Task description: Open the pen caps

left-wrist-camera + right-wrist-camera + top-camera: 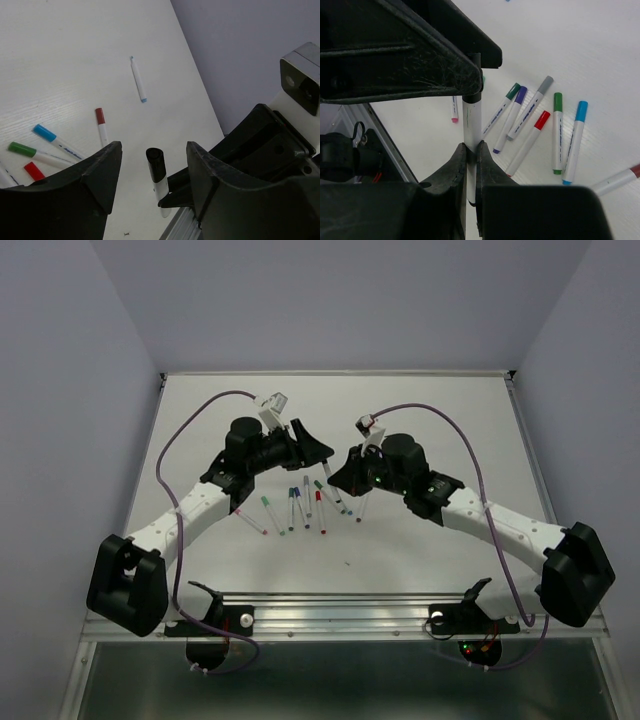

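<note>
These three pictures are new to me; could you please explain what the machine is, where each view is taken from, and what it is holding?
You are looking at two robot arms bolted at the near edge of a white table. The wide picture comes from a fixed camera above and behind them. The other two come from small cameras on the wrists, so each shows its own black fingers up close.

A row of thin white pens with coloured caps lies between the arms.

The right gripper is clamped on the white barrel of a black-capped pen, holding it up off the table. The left gripper has its jaws apart on either side of the black cap, not gripping it yet. It looks set to pull that cap off.
</note>
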You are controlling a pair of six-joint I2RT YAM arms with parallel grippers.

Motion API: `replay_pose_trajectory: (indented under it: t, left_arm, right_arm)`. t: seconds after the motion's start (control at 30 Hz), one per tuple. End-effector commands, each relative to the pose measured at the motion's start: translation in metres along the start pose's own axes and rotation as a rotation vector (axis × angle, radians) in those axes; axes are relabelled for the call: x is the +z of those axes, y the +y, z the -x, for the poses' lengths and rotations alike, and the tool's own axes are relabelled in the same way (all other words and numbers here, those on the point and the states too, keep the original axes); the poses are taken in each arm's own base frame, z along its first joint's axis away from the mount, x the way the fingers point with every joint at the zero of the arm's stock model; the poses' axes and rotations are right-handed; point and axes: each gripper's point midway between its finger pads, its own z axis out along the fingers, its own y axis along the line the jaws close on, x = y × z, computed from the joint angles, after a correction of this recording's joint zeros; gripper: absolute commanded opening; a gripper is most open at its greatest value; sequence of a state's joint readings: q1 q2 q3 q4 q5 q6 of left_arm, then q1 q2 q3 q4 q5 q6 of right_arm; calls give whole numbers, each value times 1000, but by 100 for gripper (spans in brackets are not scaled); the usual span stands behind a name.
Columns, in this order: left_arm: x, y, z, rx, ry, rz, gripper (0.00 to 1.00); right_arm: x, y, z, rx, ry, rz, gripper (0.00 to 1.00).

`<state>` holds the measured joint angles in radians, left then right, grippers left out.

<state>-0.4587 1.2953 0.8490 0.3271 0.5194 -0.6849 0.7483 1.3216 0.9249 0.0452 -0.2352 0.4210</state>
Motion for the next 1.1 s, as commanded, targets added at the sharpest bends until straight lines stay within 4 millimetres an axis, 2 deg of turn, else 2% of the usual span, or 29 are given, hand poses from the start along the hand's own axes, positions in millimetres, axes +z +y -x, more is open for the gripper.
replay_pose_trajectory:
  t: [0.0,0.03,0.1,0.13,0.27,0.47,0.57,0.6,0.63,0.67,0.7,0.73,0.77,0.8,0.87,0.9,1.0,1.07]
  left_arm:
    - [1,-30,23,51,-59,-92,61]
    - [2,-30,22,51,-57,-94,58]
    - [2,-30,22,48,-56,-95,42]
    - [3,-29,21,45,-55,-92,28]
    - [5,-28,21,46,-52,-89,2]
    - [6,-21,20,38,-60,-64,0]
    - [4,-8,36,54,-143,28,0]
    - [3,-9,50,74,-184,58,0]
    - [2,-5,61,85,-221,96,0]
    - [0,10,74,78,-265,181,0]
    - [-2,13,85,85,-287,202,0]
    - [-6,17,108,81,-331,217,0]
    - [-7,18,118,75,-347,214,0]
    - [-9,11,133,81,-376,199,0]
    - [-12,22,151,78,-408,233,0]
    - [-14,18,163,88,-432,233,0]
    - [-21,34,183,83,-461,270,0]
    - [-25,41,189,60,-475,267,0]
  right_arm:
    - [3,22,31,-48,-83,71,1]
    - [4,22,32,-51,-84,69,1]
    - [5,19,31,-50,-84,59,1]
    - [5,19,33,-52,-89,56,1]
    - [6,18,32,-57,-87,53,1]
    - [4,22,33,-80,-86,72,1]
    - [4,31,24,-99,-44,137,1]
    - [4,33,16,-99,-13,160,1]
    - [1,45,3,-106,44,250,1]
    - [2,48,-12,-98,103,293,1]
    - [1,52,-23,-87,145,335,1]
    - [-5,64,-46,-67,219,427,1]
    - [-6,69,-58,-60,250,456,1]
    - [-9,72,-78,-59,312,503,1]
    - [-15,87,-98,-68,368,559,1]
    - [-18,91,-103,-77,380,586,1]
    - [-26,98,-108,-77,378,624,1]
    - [-33,99,-108,-78,367,625,1]
